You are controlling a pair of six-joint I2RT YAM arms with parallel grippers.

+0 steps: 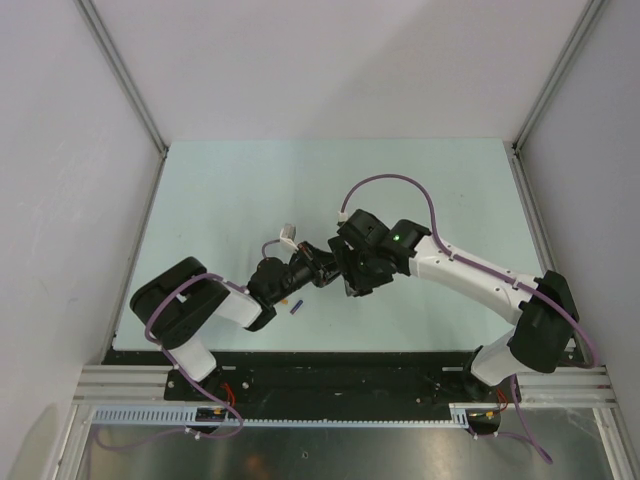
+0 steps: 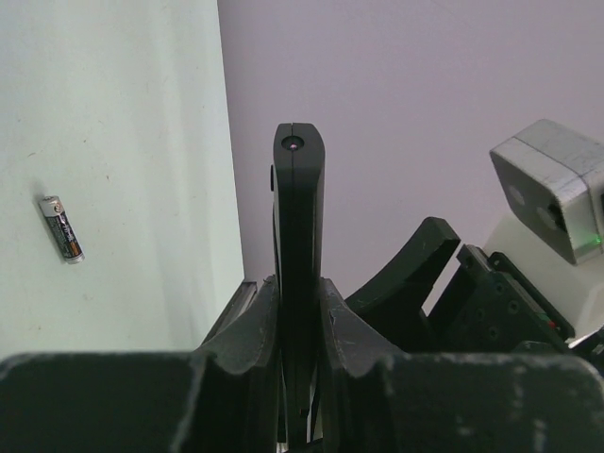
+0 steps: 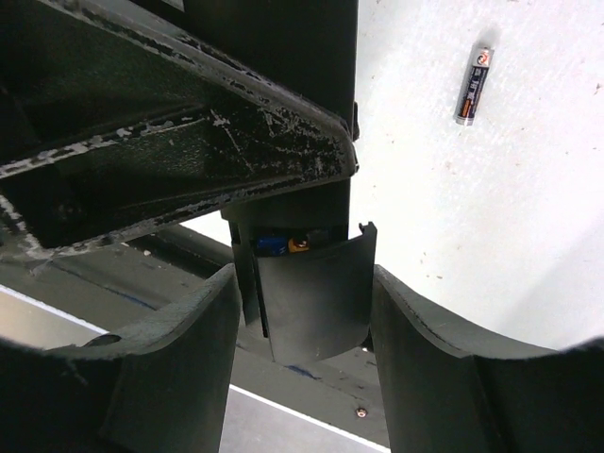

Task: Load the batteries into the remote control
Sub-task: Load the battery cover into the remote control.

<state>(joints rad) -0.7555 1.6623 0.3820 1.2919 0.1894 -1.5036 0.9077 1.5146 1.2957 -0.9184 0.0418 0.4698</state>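
My left gripper [image 2: 299, 283] is shut on the black remote control [image 2: 299, 198], which it holds edge-on and upright between the fingers. My right gripper [image 3: 304, 274] is opening around the remote's lower end, where the curved black battery cover [image 3: 316, 302] sits partly slid. A blue and orange battery [image 3: 281, 244] shows inside the compartment above the cover. A dark grey battery [image 2: 61, 228] lies loose on the table; it also shows in the right wrist view [image 3: 473, 87]. In the top view both grippers [image 1: 322, 268] [image 1: 350, 280] meet mid-table and hide the remote.
The pale green table [image 1: 250, 200] is walled by grey panels on three sides. A black base rail [image 1: 330, 370] runs along the near edge. The right arm's white link [image 1: 470, 275] stretches across the right half. The left arm's body [image 1: 185, 305] sits at the near left.
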